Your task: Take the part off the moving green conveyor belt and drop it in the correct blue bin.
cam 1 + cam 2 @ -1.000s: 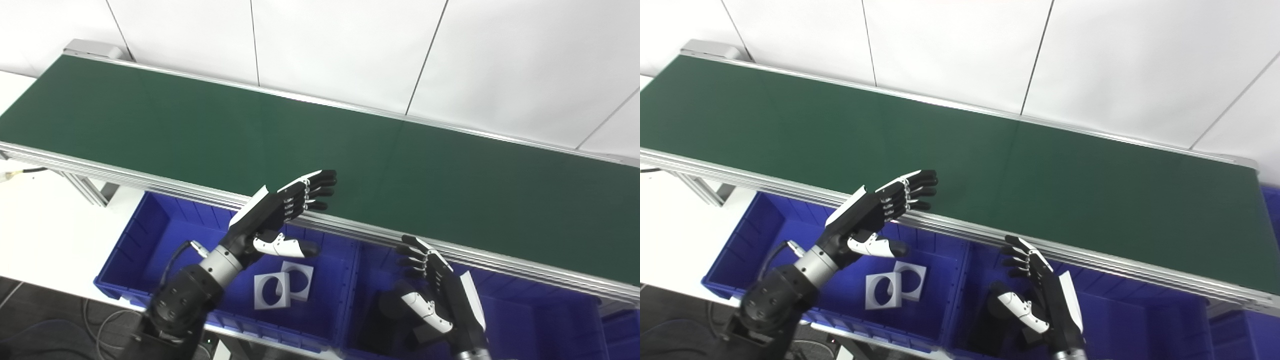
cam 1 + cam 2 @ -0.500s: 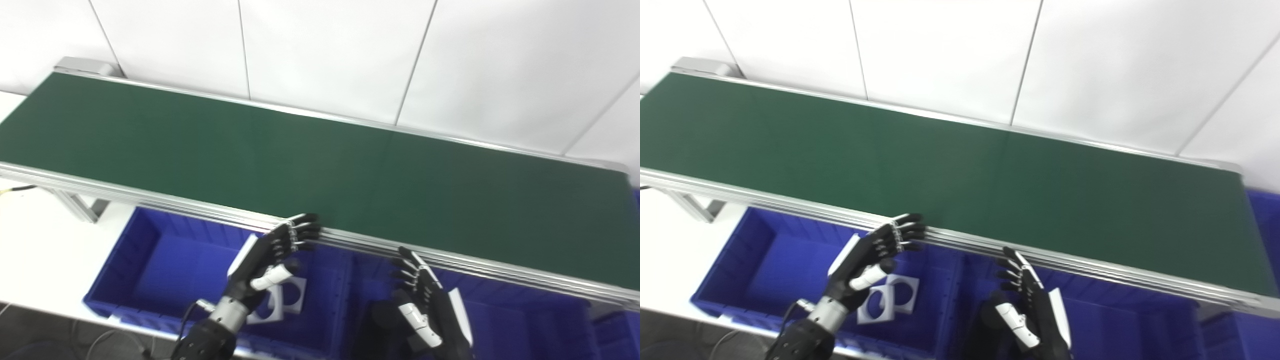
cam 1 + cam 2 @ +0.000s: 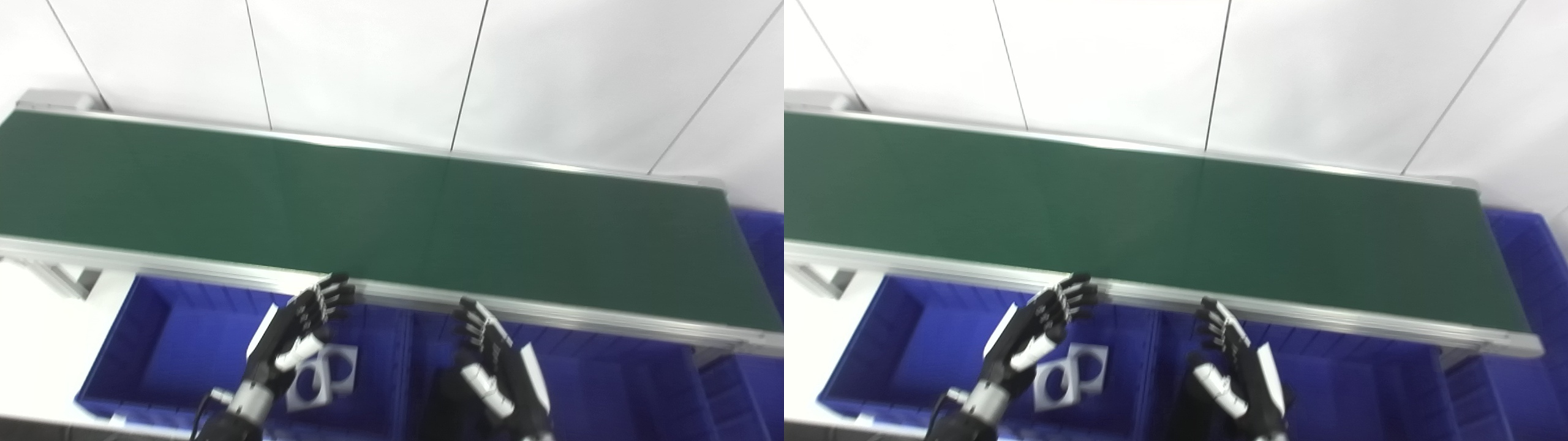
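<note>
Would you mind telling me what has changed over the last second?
The head cameras panned right, shifting the whole scene. The left hand moved down at the conveyor belt edge above the left blue bin, partly closing. The right hand stayed open; the two white ring parts stayed put, the belt bare.

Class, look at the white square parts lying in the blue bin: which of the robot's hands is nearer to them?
Left. The left hand hovers directly over the white square parts in the left blue bin; the right hand is off to their right, over the neighbouring bin.
</note>
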